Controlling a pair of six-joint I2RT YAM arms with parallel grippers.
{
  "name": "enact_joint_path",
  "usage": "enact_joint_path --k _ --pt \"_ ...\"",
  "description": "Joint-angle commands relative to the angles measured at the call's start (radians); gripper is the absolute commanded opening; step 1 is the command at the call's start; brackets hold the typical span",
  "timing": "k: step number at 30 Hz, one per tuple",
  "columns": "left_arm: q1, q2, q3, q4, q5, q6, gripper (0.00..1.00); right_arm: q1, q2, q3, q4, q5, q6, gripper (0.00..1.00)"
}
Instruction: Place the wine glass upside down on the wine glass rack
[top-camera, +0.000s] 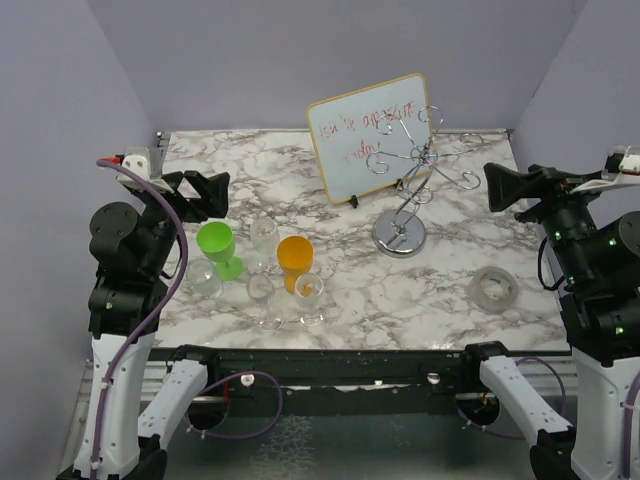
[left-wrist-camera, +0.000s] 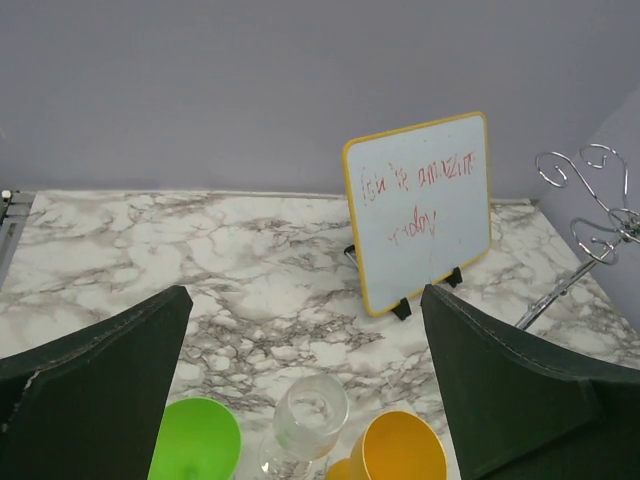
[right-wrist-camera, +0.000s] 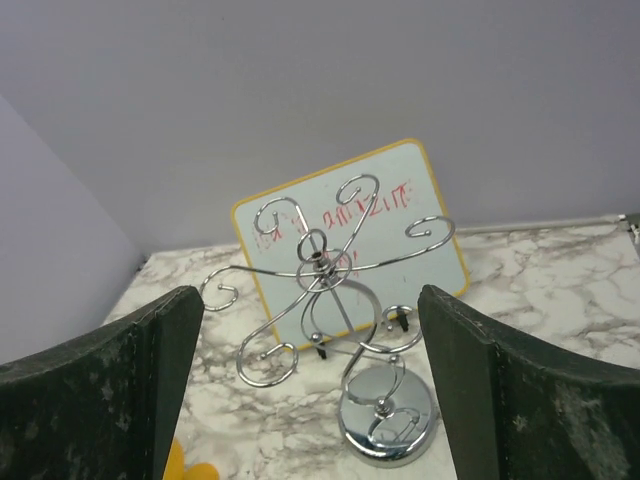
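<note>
Several clear wine glasses stand upright at the table's left front, one at the back (top-camera: 264, 234) and one at the right (top-camera: 310, 291), among a green goblet (top-camera: 215, 246) and an orange goblet (top-camera: 294, 259). The wine glass rack (top-camera: 404, 170), a silver wire tree on a round shiny base (top-camera: 399, 236), stands empty right of centre. My left gripper (top-camera: 207, 191) hovers open behind the glasses; its wrist view looks down on a clear glass (left-wrist-camera: 312, 414). My right gripper (top-camera: 503, 187) hangs open to the right of the rack (right-wrist-camera: 335, 300), which shows between its fingers and apart from them.
A tilted whiteboard (top-camera: 370, 137) with red writing stands just behind the rack. A clear tape roll (top-camera: 494, 288) lies at the right front. Grey walls close in the table at the back and both sides.
</note>
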Motion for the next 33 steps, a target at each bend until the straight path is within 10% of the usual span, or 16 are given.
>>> enact_joint_path --k 1,16,22,33 --pt "-0.006 -0.001 -0.004 0.027 0.051 0.012 0.99 -0.005 0.0 -0.012 -0.102 -0.096 0.022 0.97" --pt "-0.006 0.067 -0.021 -0.004 0.511 -0.048 0.95 -0.005 -0.02 -0.009 -0.457 -0.209 0.064 0.94" --pt "-0.006 0.211 0.049 -0.217 0.409 -0.047 0.71 -0.005 0.03 -0.095 -0.516 -0.42 0.024 0.86" --pt "-0.093 0.369 0.051 -0.33 0.255 -0.048 0.39 -0.005 -0.06 -0.292 -0.342 -0.275 0.153 0.78"
